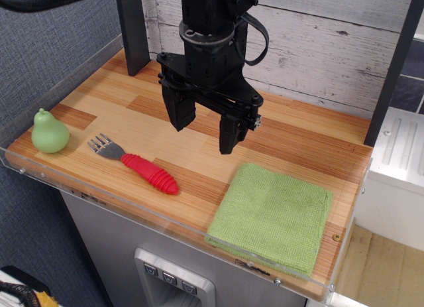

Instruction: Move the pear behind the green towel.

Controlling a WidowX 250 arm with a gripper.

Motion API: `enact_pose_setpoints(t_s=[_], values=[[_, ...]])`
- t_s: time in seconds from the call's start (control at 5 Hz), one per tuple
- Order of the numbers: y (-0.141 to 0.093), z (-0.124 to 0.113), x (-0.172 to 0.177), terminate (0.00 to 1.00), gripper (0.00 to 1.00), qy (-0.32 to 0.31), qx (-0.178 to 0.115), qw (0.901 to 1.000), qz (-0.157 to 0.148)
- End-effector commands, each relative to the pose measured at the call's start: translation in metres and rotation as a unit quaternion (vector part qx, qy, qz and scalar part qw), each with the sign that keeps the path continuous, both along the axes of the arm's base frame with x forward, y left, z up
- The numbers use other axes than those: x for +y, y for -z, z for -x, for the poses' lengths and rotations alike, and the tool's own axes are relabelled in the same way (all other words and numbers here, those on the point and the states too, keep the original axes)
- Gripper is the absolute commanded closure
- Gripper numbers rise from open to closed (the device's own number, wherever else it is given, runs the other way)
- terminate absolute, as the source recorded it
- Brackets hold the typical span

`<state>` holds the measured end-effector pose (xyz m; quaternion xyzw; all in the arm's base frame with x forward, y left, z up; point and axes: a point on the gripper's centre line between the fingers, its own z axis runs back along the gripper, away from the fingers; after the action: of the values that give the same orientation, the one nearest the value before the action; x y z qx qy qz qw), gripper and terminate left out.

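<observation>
Claw: my claw (204, 136) hangs above the middle of the surface (199, 118), its two fingers spread apart and holding nothing.
Pear: the pear (50, 132) stands upright at the far left edge, well apart from my claw.
Green towel: the green towel (273, 215) lies flat at the front right corner.
Step in hand: I judge that I must first go left to the pear and descend over it.
How to do it well: I should close the fingers on the round lower part, because the narrow top may slip.
Obstacle: the fork (136, 165) with red handle lies between pear and towel; I should carry the pear high over it.
Room: behind the towel the wood is bare up to the white plank wall (318, 48); a clear rim runs along the front.
</observation>
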<state>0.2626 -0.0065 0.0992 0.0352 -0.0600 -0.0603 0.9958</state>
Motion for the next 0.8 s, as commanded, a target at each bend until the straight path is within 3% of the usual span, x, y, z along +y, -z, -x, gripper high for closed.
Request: enact_pose_setpoints(t_s=[0.0,0.2,0.4,0.6], values=[[0.000,0.000,0.000,0.00,0.00,0.000,0.000,1.0000,0.000],[0.004,0.006,0.009,0.00,0.00,-0.035,-0.002,0.9993,-0.013],[0.006,0.011,0.033,0.00,0.00,-0.074,-0.007,0.9962,-0.045],[0.004,0.011,0.072,0.00,0.00,-0.143,0.000,0.9893,-0.030]])
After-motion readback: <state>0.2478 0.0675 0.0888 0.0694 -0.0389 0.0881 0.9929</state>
